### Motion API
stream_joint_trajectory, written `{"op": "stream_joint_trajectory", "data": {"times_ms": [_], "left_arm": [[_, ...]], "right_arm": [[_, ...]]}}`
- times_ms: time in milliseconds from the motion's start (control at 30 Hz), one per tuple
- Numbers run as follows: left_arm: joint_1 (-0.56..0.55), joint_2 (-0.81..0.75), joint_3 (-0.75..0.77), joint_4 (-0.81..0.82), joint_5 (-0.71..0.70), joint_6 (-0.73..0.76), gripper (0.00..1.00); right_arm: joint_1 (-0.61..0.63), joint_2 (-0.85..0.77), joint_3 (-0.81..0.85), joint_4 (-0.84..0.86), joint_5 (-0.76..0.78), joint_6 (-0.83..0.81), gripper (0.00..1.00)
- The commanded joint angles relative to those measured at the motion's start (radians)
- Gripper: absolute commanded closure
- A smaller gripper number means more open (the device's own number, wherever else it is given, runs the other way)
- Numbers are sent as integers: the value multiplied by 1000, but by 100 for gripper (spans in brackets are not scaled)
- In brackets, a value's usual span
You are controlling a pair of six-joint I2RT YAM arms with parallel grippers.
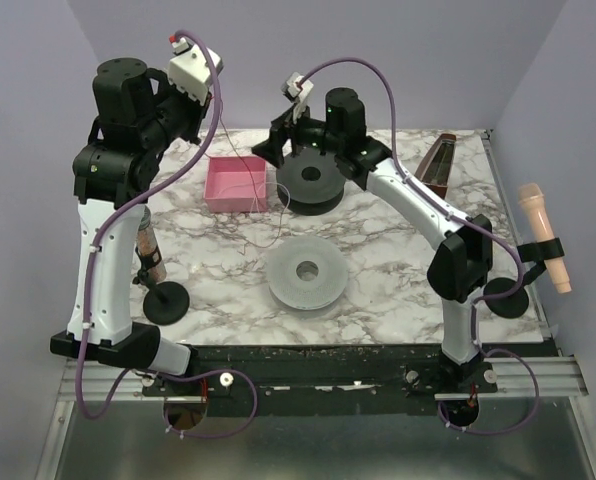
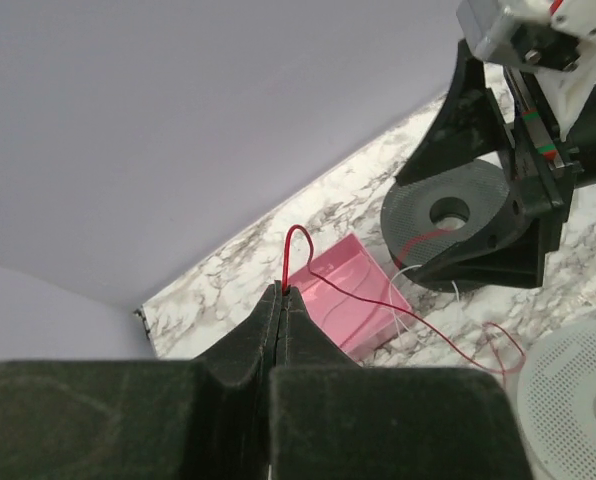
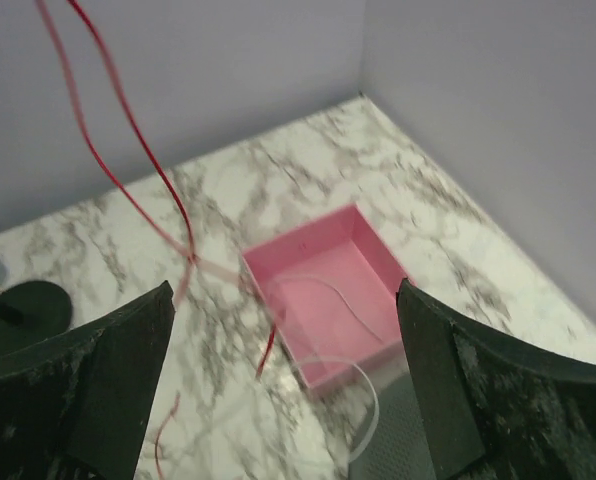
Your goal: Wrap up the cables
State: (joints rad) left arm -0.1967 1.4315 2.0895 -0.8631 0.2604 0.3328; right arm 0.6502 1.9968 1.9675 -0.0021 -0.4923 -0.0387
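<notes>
The cable [image 1: 268,215] is a thin dark-red wire. It hangs from my left gripper [image 1: 204,128], runs past the pink box and curls on the marble by the spools. In the left wrist view my left gripper [image 2: 284,289] is shut on the wire [image 2: 378,301], with a short loop sticking out above the tips. My right gripper [image 1: 278,152] is open wide beside the black spool [image 1: 311,185]. In the right wrist view the right gripper [image 3: 283,385] has its jaws far apart. The wire [image 3: 143,155] hangs ahead of it, and the spool's edge [image 3: 398,445] is low by one finger.
A pale grey spool [image 1: 306,272] lies flat mid-table. The pink box [image 1: 236,186] holds a thin clear wire [image 3: 343,300]. Black round stands sit at the left [image 1: 165,300] and the right [image 1: 505,297]. A brown wedge [image 1: 438,165] is at the back right. A peach microphone-shaped object [image 1: 544,235] hangs past the right edge.
</notes>
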Motion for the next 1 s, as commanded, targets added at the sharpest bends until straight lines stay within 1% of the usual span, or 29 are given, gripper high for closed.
{"op": "stream_joint_trajectory", "data": {"times_ms": [0,67,200,267,300,367,467,567,667,733,800,867,967], "left_arm": [[-1,6,49,73,-118,-18,100],[0,12,64,76,-151,-18,100],[2,14,84,75,-237,0,100],[3,10,104,59,-225,6,100],[2,9,113,44,-201,6,100],[2,4,135,4,-138,-6,100],[2,4,159,-40,-43,-31,100],[2,6,187,-83,66,-57,100],[-3,7,231,-134,201,-80,100],[-13,7,268,-174,273,-68,100],[-27,4,291,-207,304,-38,100],[-38,-2,296,-240,329,-8,100],[-59,-13,273,-283,356,40,100]], "right_arm": [[-83,57,-27,-212,-25,-85,0],[-96,71,-38,-254,10,-133,0],[-109,129,19,-338,57,-75,0],[-109,135,10,-335,19,-73,0],[-109,122,-21,-308,-12,-73,1],[-109,64,-115,-201,-60,-55,2],[-107,-65,-257,-41,-66,-46,2],[-89,-189,-335,49,-66,-79,1],[-40,-317,-406,99,-58,-159,1],[-14,-386,-433,128,-48,-170,0],[-12,-435,-443,154,-83,-126,0],[-11,-454,-426,142,-130,-93,0],[-9,-466,-403,119,-212,-87,1]]}}
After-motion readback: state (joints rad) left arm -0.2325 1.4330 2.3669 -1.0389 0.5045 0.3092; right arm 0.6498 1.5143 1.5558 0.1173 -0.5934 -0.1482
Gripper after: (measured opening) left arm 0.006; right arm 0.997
